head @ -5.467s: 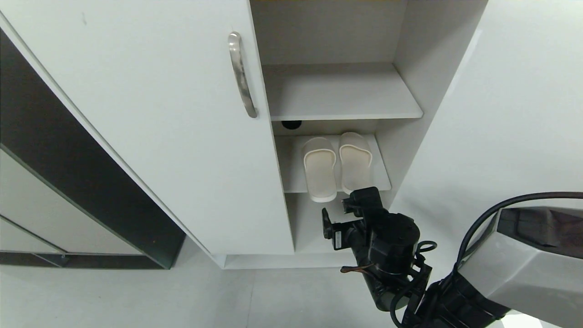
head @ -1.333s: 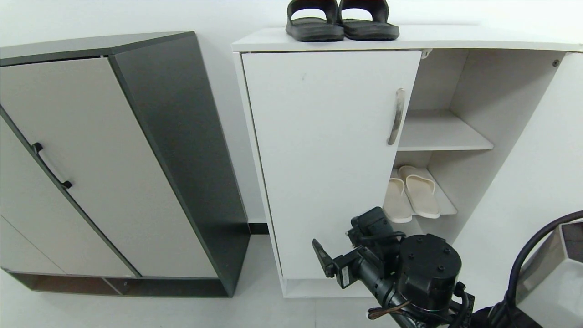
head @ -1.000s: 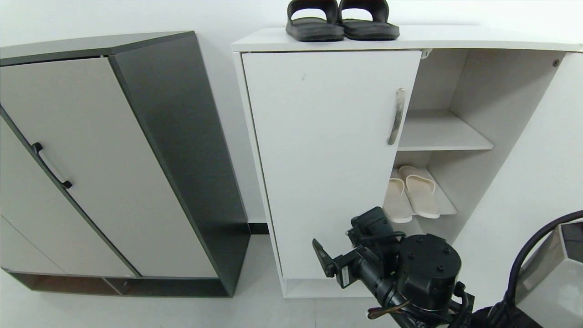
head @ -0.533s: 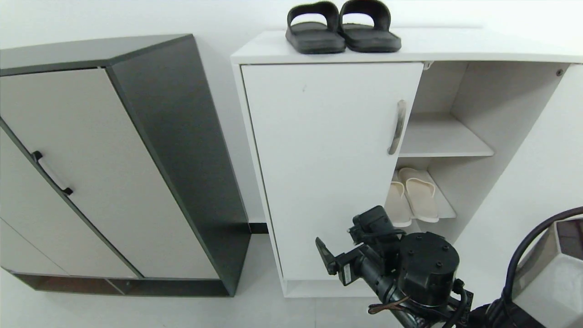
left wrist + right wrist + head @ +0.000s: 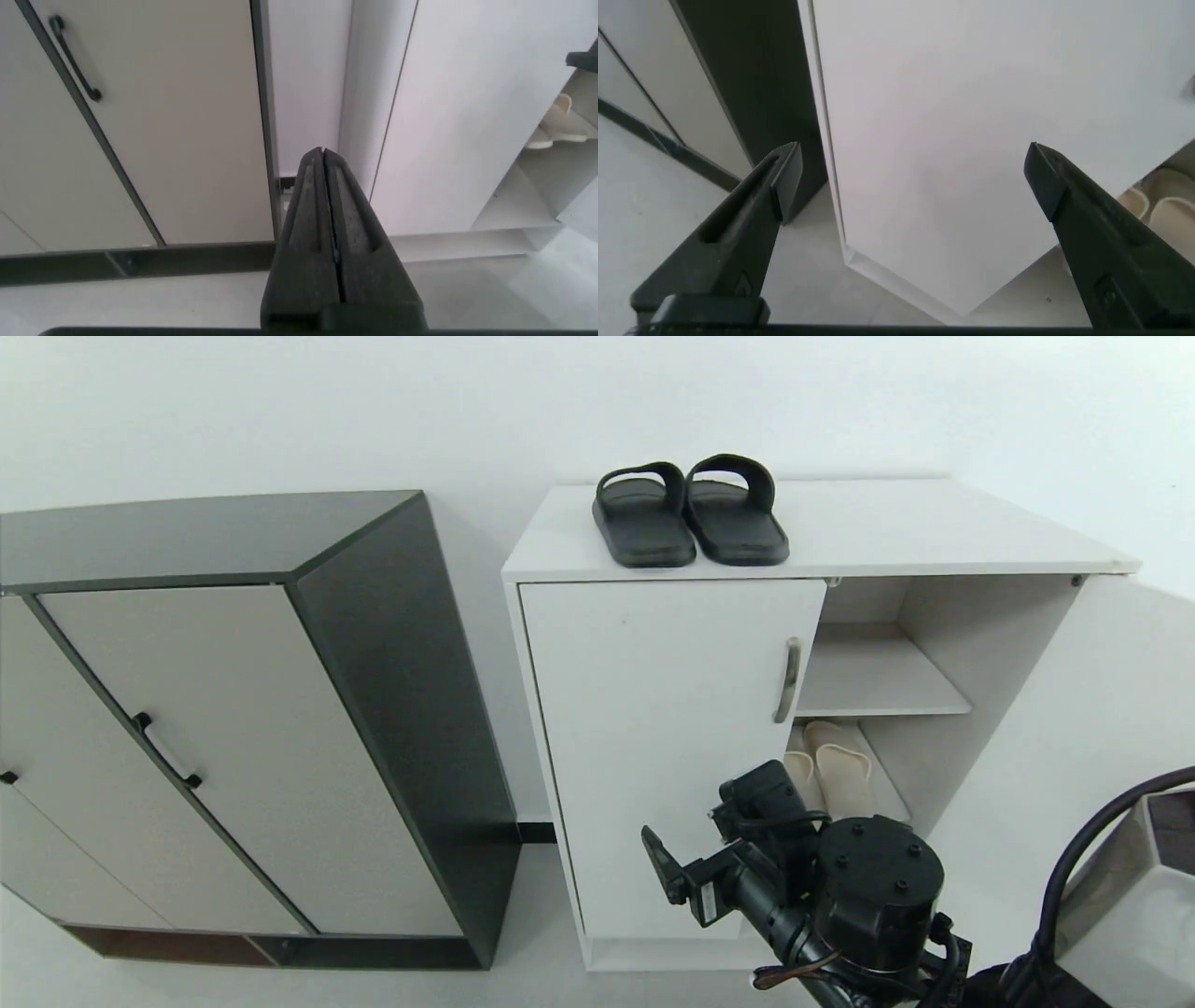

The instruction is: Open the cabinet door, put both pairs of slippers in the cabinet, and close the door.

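White cabinet (image 5: 840,523) against the wall (image 5: 280,420), just beside a dark cabinet (image 5: 401,709). Right door (image 5: 1074,728) swung wide open; left door (image 5: 653,737) shut, with a metal handle (image 5: 787,679) near its right edge. Black slippers (image 5: 689,513) side by side on the cabinet top, by its front edge, toward the left corner. Cream slippers (image 5: 831,777) side by side on the lower shelf (image 5: 889,793), toward its right end. Right claw (image 5: 910,177) low in front of the shut door, fingers (image 5: 757,215) wide apart, holding nothing. Left claw (image 5: 322,154) pressed together, facing the gap between the two cabinets.
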